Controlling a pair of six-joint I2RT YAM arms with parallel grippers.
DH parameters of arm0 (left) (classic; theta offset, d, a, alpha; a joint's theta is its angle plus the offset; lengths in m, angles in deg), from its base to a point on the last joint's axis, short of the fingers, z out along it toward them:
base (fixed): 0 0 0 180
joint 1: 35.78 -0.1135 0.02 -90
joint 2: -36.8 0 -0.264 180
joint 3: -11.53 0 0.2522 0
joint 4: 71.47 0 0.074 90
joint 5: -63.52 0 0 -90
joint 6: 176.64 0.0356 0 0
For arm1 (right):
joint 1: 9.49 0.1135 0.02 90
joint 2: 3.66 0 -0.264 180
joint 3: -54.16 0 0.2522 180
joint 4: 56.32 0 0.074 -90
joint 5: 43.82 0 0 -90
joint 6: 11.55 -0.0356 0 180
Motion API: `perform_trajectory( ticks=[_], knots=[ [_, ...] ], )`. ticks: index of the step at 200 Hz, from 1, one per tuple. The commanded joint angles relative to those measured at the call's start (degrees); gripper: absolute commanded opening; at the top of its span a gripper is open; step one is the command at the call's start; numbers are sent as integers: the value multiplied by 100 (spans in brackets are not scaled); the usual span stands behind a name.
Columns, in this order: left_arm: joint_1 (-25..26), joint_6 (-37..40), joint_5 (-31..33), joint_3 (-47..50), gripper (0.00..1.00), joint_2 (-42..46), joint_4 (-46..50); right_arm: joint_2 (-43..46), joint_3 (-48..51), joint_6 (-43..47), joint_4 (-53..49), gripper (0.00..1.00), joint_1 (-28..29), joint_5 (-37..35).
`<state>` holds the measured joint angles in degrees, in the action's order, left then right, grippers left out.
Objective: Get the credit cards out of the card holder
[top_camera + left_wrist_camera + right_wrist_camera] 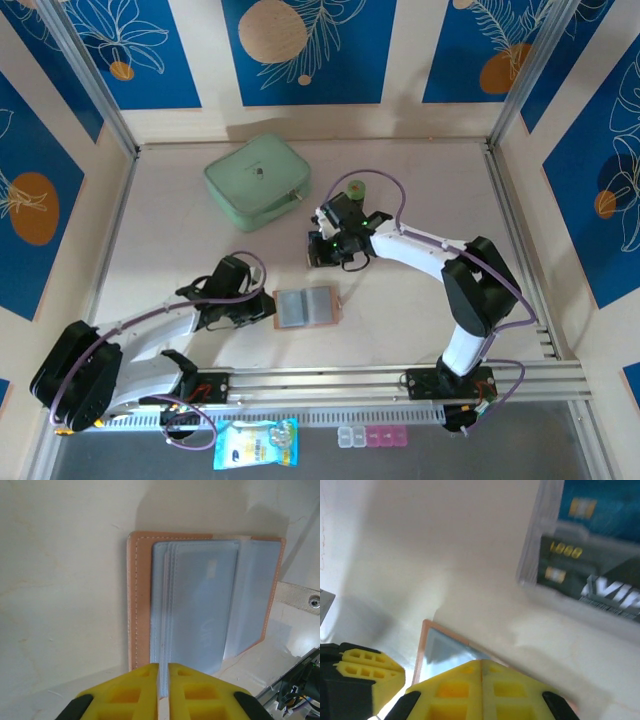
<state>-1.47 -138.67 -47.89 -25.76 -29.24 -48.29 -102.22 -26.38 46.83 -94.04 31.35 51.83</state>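
Observation:
The card holder (pixel 305 307) lies open on the table, tan leather with grey pockets (pixel 200 605). My left gripper (pixel 262 311) is at its left edge, its yellow fingers (pixel 130 695) shut on the rim of the grey pocket sheets. A faint card print shows through the top pocket. My right gripper (pixel 332 255) hovers just beyond the holder's far edge (pixel 445 650), shut with nothing between its fingers (pixel 450 695). A blue and a dark credit card (pixel 585 575) lie in a clear plastic box (pixel 532 555) beside it.
A mint-green zip case (pixel 257 181) sits at the back left and a small green object (pixel 356 187) behind the right arm. The metal rail (pixel 400 382) runs along the near edge, with a packet (pixel 256 443) and a pill box (pixel 372 436) in front of it.

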Motion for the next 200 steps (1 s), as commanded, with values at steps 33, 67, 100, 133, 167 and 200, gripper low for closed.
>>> perform_trajectory(
  ticks=[33, 67, 100, 133, 167, 200],
  knots=[
    [134, 10, -48, 28, 11, -311, -255, 18, 283, -1102, 223, 8, 552, 331],
    [142, 83, 50, 7, 11, -456, -213, -90, 428, -1391, 278, 15, 778, 398],
    [145, 184, 221, -46, 11, -449, 53, -177, 567, -1625, 458, 21, 992, 459],
    [137, 237, 359, 6, 10, -407, 162, -224, 700, -1819, 541, 26, 1116, 384],
    [134, 281, 468, 15, 10, -383, 271, -274, 807, -1944, 707, 30, 1156, 431],
    [137, 282, 500, 16, 10, -318, 314, -346, 820, -1971, 810, 31, 1180, 538]
  ],
)
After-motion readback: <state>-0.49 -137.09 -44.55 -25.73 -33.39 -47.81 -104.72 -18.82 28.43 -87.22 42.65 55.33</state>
